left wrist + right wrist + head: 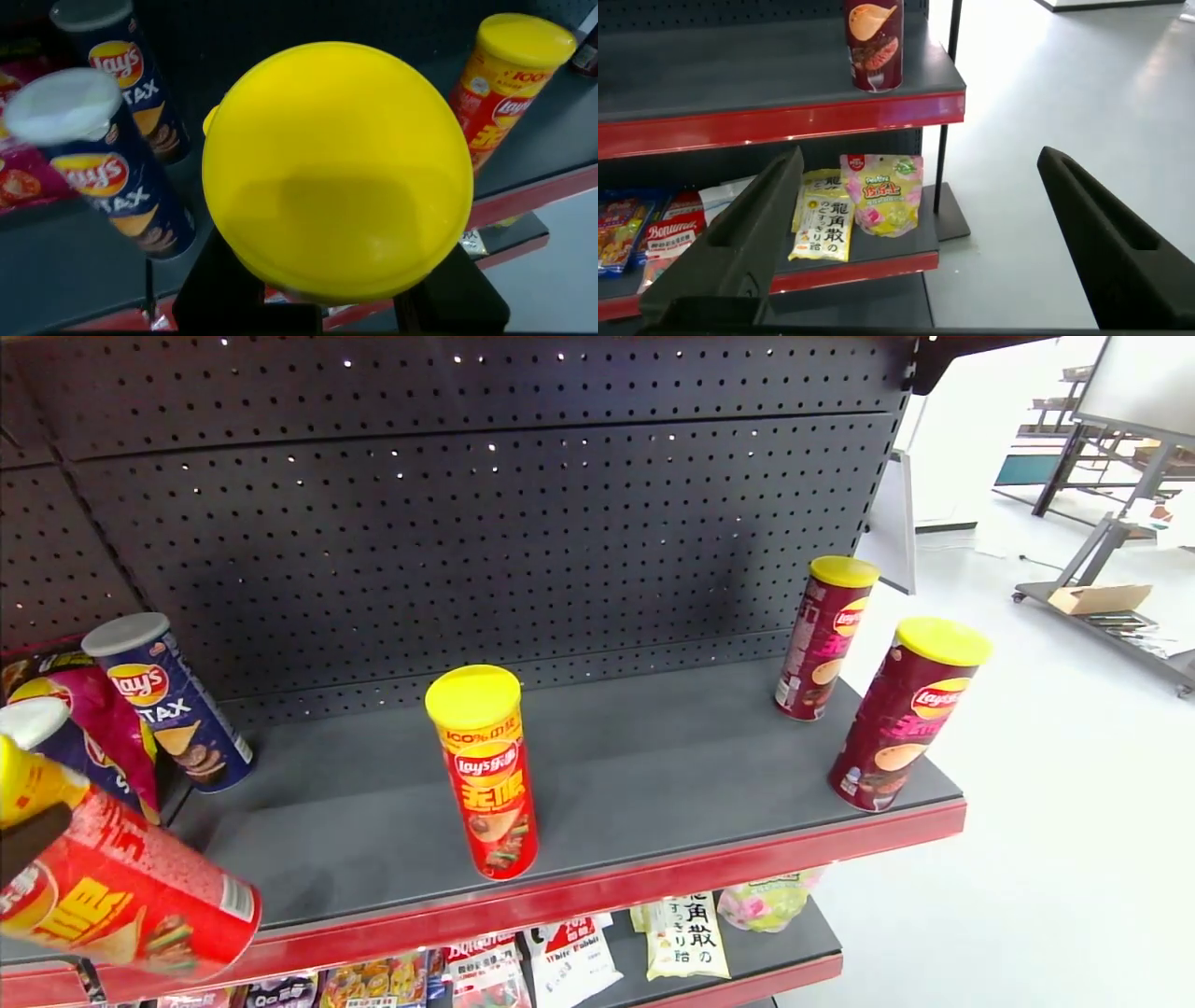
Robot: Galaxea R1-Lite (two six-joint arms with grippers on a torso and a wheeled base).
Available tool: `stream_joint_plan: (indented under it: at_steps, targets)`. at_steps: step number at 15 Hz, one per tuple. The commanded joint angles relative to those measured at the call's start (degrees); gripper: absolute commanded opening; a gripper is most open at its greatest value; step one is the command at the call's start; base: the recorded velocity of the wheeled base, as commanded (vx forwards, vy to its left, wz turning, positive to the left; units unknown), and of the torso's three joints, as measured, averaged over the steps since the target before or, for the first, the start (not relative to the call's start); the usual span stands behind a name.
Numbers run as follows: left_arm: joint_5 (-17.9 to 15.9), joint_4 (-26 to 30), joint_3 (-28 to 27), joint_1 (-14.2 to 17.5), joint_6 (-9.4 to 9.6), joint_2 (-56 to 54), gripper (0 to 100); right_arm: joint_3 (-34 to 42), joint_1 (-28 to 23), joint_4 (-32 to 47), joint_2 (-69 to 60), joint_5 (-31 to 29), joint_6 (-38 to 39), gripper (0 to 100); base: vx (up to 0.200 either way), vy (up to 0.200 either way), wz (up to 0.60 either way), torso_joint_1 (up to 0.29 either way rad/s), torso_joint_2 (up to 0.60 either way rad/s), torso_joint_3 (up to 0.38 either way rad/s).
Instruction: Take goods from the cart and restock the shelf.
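Note:
A red chip can [121,896] with a yellow lid [336,168] hangs tilted at the shelf's front left corner, with my left gripper [28,835] shut on it. Its dark fingers [224,294] flank the can just below the lid. On the grey shelf board [653,775] another red can [481,770] stands upright mid-shelf, two maroon cans [826,639] [910,714] stand at the right end, and two blue cans [168,700] [103,177] stand at the left. My right gripper [924,252] is open and holds nothing, low in front of the shelf's right end, below the maroon can [875,42].
The shelf has a red front lip [607,891] and a perforated back panel [467,523]. Snack bags [882,191] lie on the lower shelf. Purple bags [103,709] crowd the far left. Open floor lies to the right, with a trolley [1111,597] in the distance.

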Motion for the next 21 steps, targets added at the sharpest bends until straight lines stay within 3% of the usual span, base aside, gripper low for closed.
stream_joint_plan:
  at_steps: [1,5,13,14,15,21]
  targets:
    - [-2.4,-5.3,-1.1,-0.2,0.08,11.0,0,0.0,0.0,0.0,0.0,0.0,0.0,100,0.0,0.0,0.0,0.0,0.0,0.0]
    - [-4.4,-7.4,-4.2,-1.6,0.43,19.9,0,0.0,0.0,0.0,0.0,0.0,0.0,100,0.0,0.0,0.0,0.0,0.0,0.0]
    - [-6.7,-8.1,-22.7,-3.4,0.61,42.8,0,0.0,0.0,0.0,0.0,0.0,0.0,100,0.0,0.0,0.0,0.0,0.0,0.0]
    - [-6.7,-9.2,-23.6,-3.4,0.52,44.6,0,0.0,0.0,0.0,0.0,0.0,0.0,100,0.0,0.0,0.0,0.0,0.0,0.0]
    - [-6.8,-13.9,-25.8,-3.5,0.43,50.4,0,0.0,0.0,0.0,0.0,0.0,0.0,100,0.0,0.0,0.0,0.0,0.0,0.0]
    - [-7.1,-19.4,-34.3,-10.6,0.43,62.5,0,0.0,0.0,0.0,0.0,0.0,0.0,100,0.0,0.0,0.0,0.0,0.0,0.0]
